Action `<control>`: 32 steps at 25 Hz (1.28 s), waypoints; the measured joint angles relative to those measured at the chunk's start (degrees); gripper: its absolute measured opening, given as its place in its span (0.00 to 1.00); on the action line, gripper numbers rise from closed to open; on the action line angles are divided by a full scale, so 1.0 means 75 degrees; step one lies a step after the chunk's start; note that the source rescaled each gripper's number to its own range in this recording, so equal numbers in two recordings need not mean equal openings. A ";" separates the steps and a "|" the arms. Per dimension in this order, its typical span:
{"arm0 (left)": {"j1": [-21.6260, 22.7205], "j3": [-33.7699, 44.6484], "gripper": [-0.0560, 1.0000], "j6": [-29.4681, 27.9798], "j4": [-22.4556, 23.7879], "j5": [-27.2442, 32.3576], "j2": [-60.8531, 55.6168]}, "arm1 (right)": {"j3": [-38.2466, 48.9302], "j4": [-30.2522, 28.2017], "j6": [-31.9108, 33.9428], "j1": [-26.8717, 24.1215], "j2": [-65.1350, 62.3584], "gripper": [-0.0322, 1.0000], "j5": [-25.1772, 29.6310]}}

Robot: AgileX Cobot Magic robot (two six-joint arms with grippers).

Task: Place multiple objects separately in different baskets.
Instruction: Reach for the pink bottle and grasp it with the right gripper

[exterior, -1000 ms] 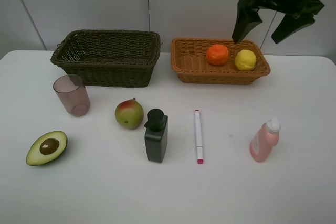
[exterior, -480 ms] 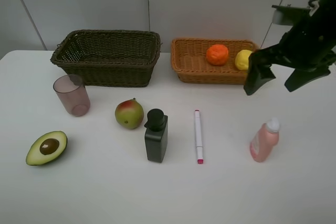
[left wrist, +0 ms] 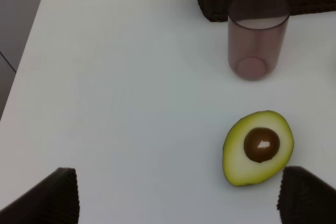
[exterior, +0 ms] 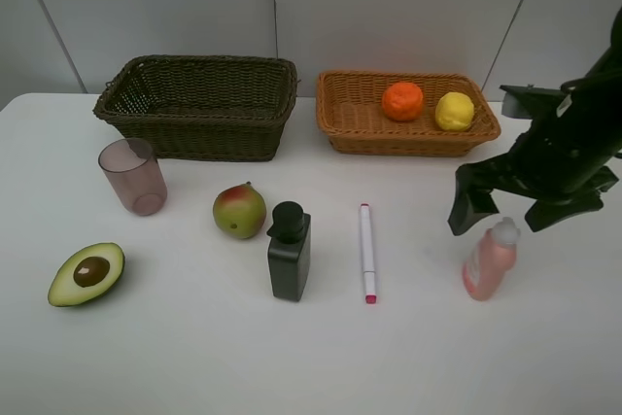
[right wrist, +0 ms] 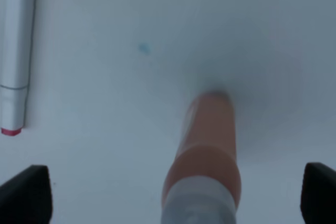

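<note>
The small pink bottle [exterior: 489, 264] stands upright at four o'clock on the table [exterior: 437, 357], with the marker [exterior: 366, 250] well apart at its nine o'clock. My right gripper [exterior: 505, 216] hangs just above its top, jaws wide and empty. I'd sink straight down, keep the body centred, and close low, since it looks tippy. With the orange [exterior: 402, 101] and the lemon [exterior: 454, 111] in the orange-tan basket [exterior: 340, 133], the dark basket [exterior: 194, 133] at its ten o'clock seems right.

Two woven baskets are counted: one dark brown-green basket [exterior: 194, 138] and one orange-tan basket [exterior: 389, 143]. One each is counted of orange [exterior: 402, 101], lemon [exterior: 454, 111], halved avocado [exterior: 86, 274], red-green pear-like fruit [exterior: 239, 211], mauve cup [exterior: 132, 176], black pump bottle [exterior: 290, 258], marker [exterior: 366, 250], pink bottle [exterior: 488, 261].
</note>
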 joint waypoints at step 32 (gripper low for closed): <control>0.0000 0.0000 1.00 0.0000 0.0002 0.0000 0.0000 | 0.0863 0.0961 0.0712 0.0000 0.0000 0.26 -0.1391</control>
